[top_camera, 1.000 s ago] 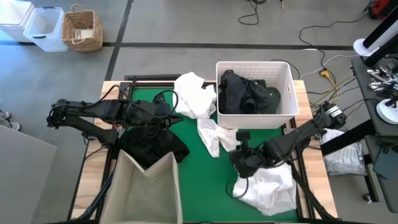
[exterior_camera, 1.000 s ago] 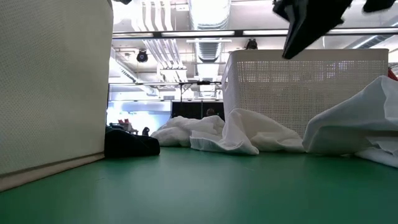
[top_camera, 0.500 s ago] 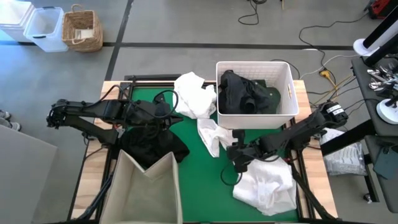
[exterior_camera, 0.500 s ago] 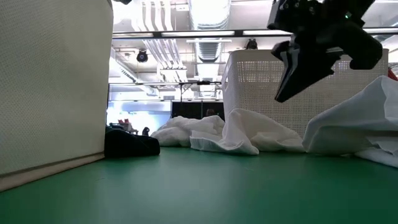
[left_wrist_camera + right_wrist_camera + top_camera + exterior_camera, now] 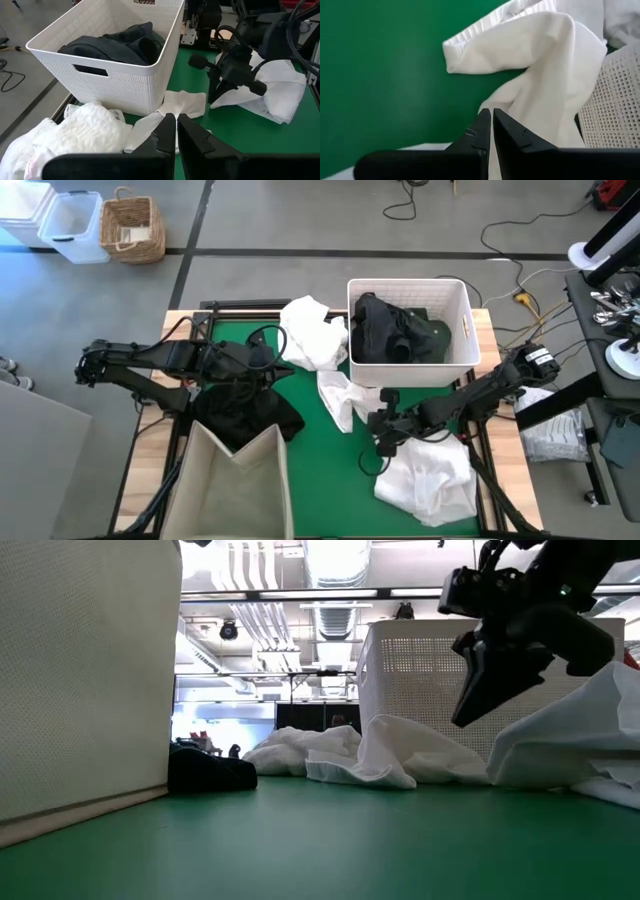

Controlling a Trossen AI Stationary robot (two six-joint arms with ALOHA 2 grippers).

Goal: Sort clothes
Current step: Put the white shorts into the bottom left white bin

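A white garment (image 5: 343, 398) lies crumpled on the green mat in front of the white basket (image 5: 462, 330), which holds dark clothes (image 5: 392, 328). A second white garment (image 5: 313, 330) lies left of the basket, and a third (image 5: 430, 482) at the near right. A black garment (image 5: 245, 415) lies against the beige bin (image 5: 235, 490). My right gripper (image 5: 381, 438) is shut and empty. It hangs above the mat between the middle and near-right white garments, and shows in the low view (image 5: 464, 718). My left gripper (image 5: 272, 365) is shut and empty above the mat's left part.
The basket (image 5: 120, 75) stands at the far right of the mat, the tall beige bin (image 5: 80, 680) at the near left. Bare green mat (image 5: 320, 470) lies between the bin and the near-right garment. Wooden table edges frame the mat.
My right gripper has come down toward the mat beside the middle white garment, its fingers staying shut. The near-right white garment lies free on the mat. My left arm has kept still.
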